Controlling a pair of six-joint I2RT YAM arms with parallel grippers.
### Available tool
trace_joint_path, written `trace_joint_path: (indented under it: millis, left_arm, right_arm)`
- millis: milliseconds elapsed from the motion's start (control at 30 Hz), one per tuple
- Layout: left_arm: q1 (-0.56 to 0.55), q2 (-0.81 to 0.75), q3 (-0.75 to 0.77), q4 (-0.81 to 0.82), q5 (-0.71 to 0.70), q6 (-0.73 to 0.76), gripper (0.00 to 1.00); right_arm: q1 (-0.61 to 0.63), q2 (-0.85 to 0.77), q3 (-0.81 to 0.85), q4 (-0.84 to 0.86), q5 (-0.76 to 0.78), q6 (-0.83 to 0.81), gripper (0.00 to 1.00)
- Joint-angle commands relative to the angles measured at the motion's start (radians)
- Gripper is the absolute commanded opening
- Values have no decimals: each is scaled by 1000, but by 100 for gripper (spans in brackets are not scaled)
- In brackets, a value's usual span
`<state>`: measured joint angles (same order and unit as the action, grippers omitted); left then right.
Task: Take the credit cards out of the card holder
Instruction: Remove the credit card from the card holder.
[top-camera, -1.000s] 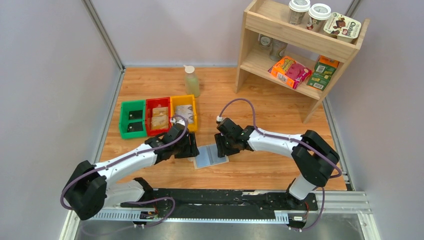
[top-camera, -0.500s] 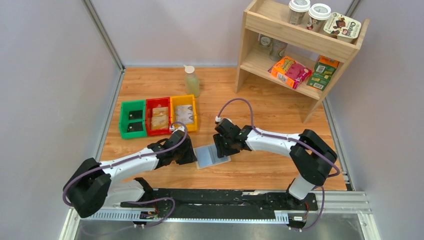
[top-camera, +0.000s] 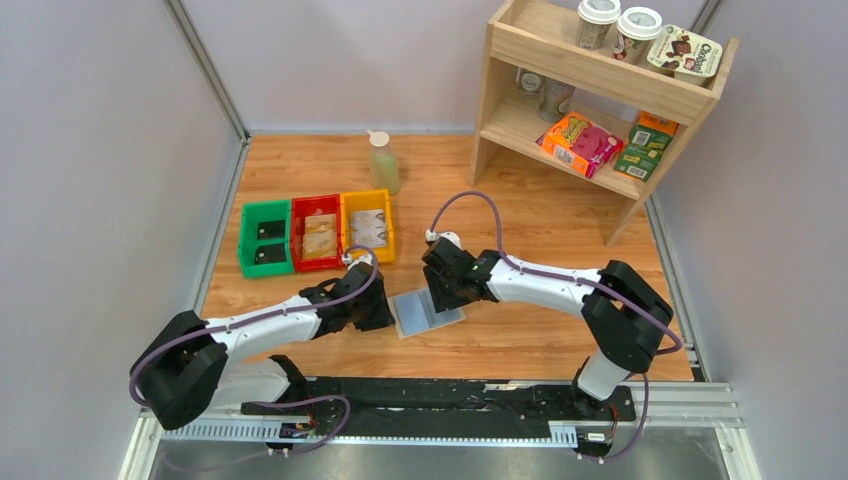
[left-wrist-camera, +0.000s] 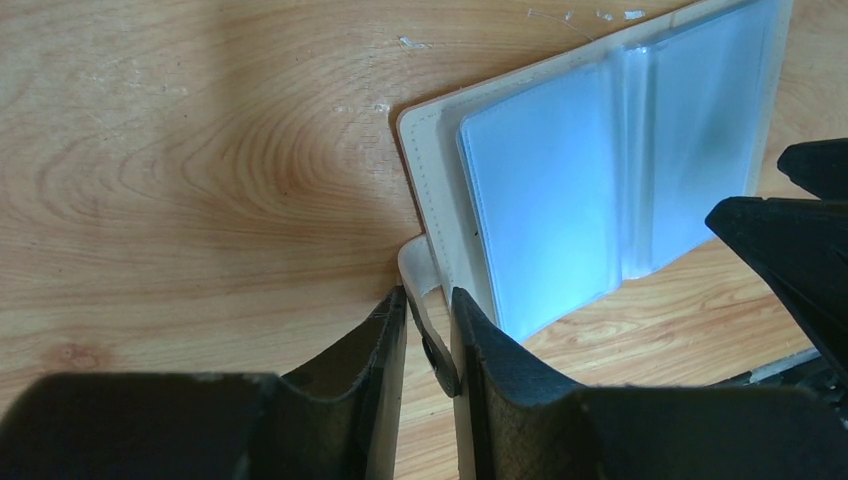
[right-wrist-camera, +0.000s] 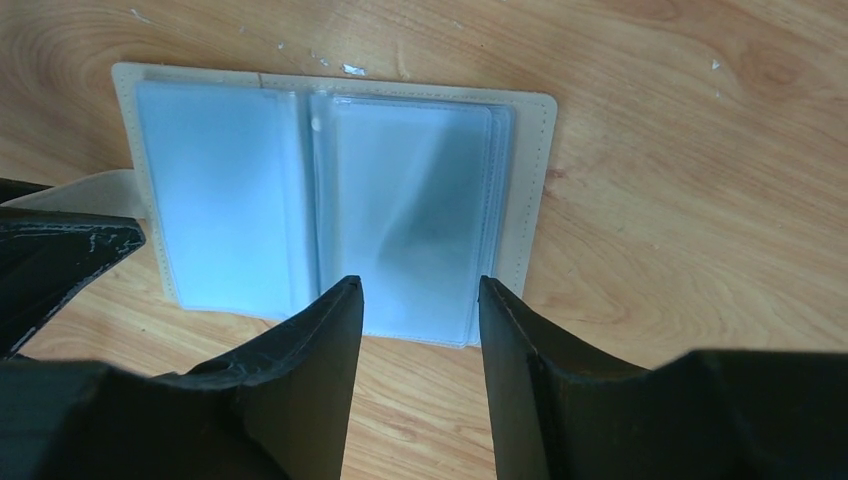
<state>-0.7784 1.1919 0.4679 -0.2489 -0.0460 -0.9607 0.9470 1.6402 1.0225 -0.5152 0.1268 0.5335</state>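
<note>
Where the pale wooden tabletop (top-camera: 300, 165) is closed in by plain grey walls (top-camera: 100, 150), an open beige folding card holder (top-camera: 428, 311) with a pale blue-grey inside is laid flat at mid-frame. Its clasp tab (left-wrist-camera: 418, 262) is pinched between the narrowed fingers of the left gripper (left-wrist-camera: 428, 300). The right gripper (right-wrist-camera: 418, 285) is held half-spread over the right panel's near edge, with nothing clamped. At centre left, touching green, red and yellow plastic bins (top-camera: 297, 235) are seen with black, tan and silvery credit cards (top-camera: 320, 238) inside. A pale bottle (top-camera: 383, 163) is stood above them, and a stocked wooden shelf (top-camera: 600, 90) at upper right.
</note>
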Motion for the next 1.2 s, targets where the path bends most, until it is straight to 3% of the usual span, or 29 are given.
trace_joint_path:
  millis: [0,467,800,1167]
  left_arm:
    - [-9,5,11,28,-5,-9,30]
    - [-22,24,20,43,3,-12,29]
    - [-25,23,21,36,-5,-15,28]
    - [-30,37,31,40,-3,-12,28]
  right_arm:
    - [4,29,27,4,37,3,49]
    - [4,35,13,46,-56,0,43]
    - [4,24,24,-14,71,23,49]
    - [4,61,28,14,-4,10,49]
